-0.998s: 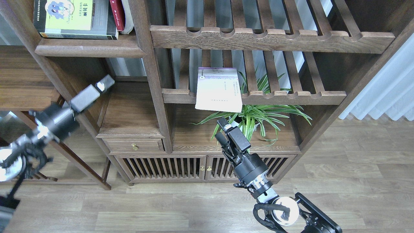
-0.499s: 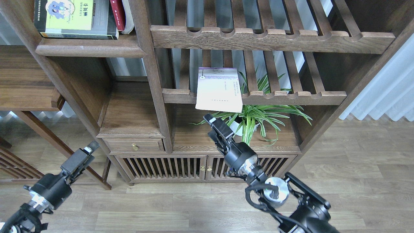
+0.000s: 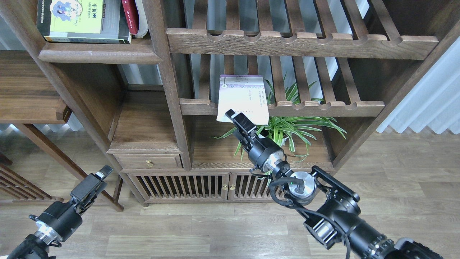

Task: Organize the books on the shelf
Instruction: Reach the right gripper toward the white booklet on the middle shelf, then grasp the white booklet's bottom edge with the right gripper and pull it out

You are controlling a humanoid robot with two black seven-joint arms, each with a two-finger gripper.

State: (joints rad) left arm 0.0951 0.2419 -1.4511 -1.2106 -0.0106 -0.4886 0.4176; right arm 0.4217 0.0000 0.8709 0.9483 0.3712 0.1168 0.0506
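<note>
On the slatted rack [image 3: 323,107], a thin pale lavender-white paperback [image 3: 243,99] overhangs

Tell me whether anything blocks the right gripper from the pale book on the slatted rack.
Nothing visible does. The right gripper is already at the near bottom edge of the pale lavender-white book, which overhangs the slatted rack. The spider plant sits lower and to the right, off that line.

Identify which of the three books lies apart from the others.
The pale lavender-white book, alone on the slatted rack; the black-grey book and red book share the top-left shelf.
</note>
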